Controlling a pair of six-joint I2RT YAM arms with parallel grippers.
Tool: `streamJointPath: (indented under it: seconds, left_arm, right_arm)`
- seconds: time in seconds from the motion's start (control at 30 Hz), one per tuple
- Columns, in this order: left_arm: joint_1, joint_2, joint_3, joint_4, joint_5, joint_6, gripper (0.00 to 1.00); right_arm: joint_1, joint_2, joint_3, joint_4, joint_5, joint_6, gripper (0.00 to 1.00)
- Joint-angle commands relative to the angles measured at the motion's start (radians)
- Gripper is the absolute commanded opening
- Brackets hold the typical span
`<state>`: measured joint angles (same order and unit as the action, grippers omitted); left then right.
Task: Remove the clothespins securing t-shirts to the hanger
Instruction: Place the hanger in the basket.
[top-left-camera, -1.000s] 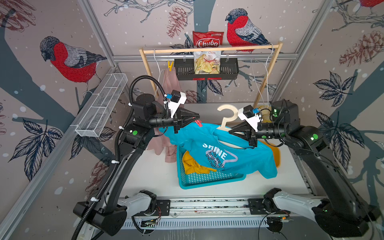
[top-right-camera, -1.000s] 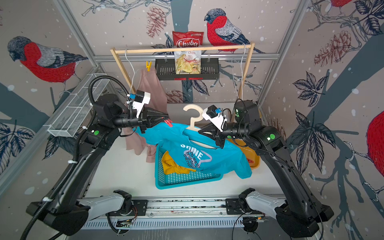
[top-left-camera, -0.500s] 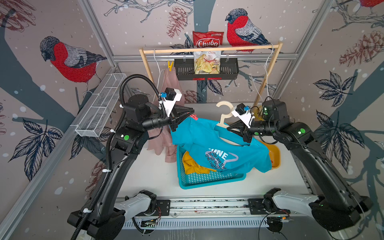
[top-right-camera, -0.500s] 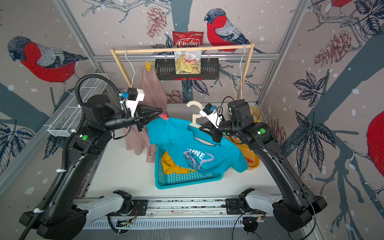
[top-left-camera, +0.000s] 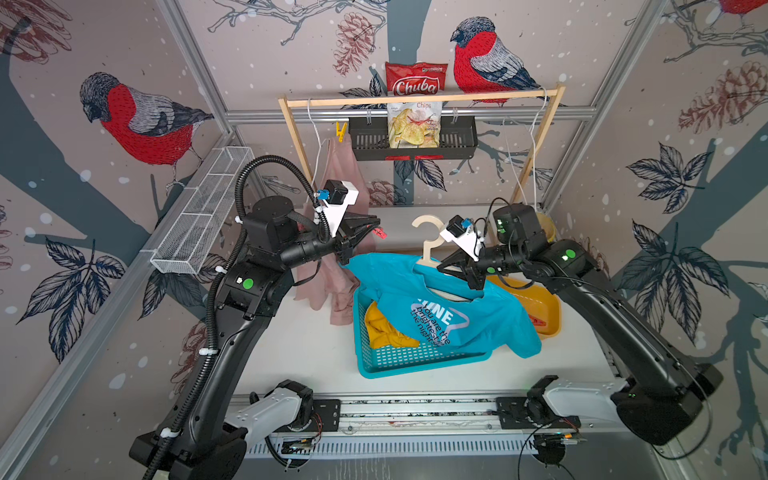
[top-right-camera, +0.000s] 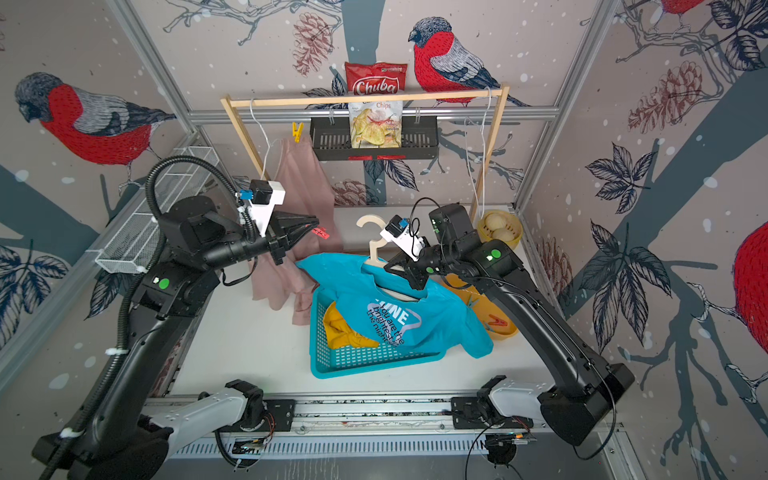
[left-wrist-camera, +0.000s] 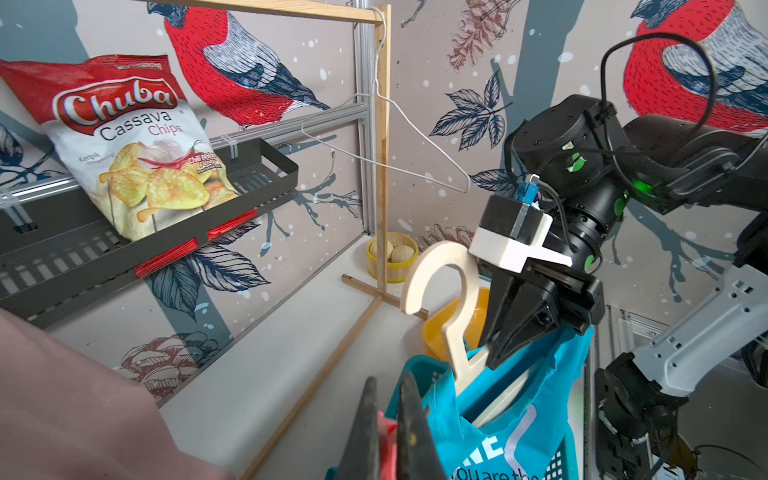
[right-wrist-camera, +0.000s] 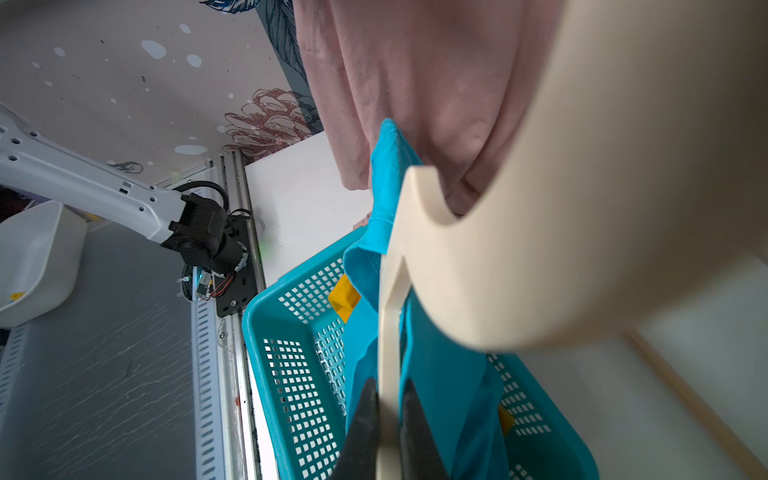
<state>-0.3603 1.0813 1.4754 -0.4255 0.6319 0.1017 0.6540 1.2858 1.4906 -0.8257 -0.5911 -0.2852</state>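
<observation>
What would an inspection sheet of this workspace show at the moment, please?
Surface: white tabletop, carrying a teal basket and a yellow bin.
Job's things: teal t-shirt on the wooden hanger, draping into the basket. The yellow t-shirt lies inside it. The pink t-shirt hangs at the rail with a yellow clothespin at its top.
Clutter: chips bag in the black shelf; loose clothespins in the bin.
Grippers: left gripper shut on a red clothespin; right gripper shut on the hanger.
Cables: black hose looping over the left arm; thin cable at the right wrist.
Surroundings: bird-print walls; wire tray on one.
</observation>
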Motion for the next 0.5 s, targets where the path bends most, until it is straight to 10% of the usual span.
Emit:
streamJointPath:
  seconds: [0.0,0.47]
  left_arm:
    - [0.003,-0.013,-0.011,0.048,-0.084,-0.011,0.0]
    - [0.003,-0.136,-0.112,0.214,-0.471,-0.053,0.0]
  right_arm:
    - [0.012,-0.001,0.004,0.054,-0.095,0.025,0.0]
    - [0.019,-0.118,0.029,0.11,-0.306,0.105,0.0]
